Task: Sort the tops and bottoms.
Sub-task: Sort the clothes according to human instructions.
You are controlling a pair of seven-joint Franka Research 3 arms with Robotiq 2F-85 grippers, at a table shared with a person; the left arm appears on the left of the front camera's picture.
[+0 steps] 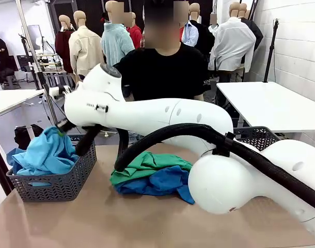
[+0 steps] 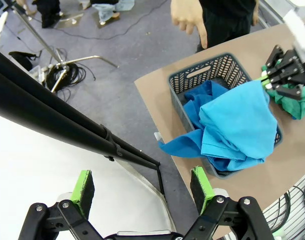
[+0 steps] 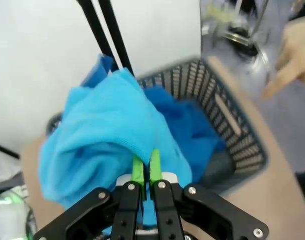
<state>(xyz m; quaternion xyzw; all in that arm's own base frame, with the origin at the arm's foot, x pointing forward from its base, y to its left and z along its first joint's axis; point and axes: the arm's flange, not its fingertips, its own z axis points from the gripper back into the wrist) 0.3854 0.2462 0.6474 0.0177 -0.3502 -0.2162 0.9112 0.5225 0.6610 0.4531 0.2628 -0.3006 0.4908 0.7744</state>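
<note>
Dark grey slotted basket sits right beneath the right jaws, at the left edge of the brown table. A second dark basket is well away from them, over at the far right. Ahead of the left jaws, well apart, there's grey floor, a metal stand and a coil of black cables beside it. A white table stands further back.

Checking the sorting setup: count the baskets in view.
2. One grey mesh basket stands at the robot's left with the sky-blue top in it; the other basket sits far right, mostly hidden behind the right arm. More may be hidden.
</note>
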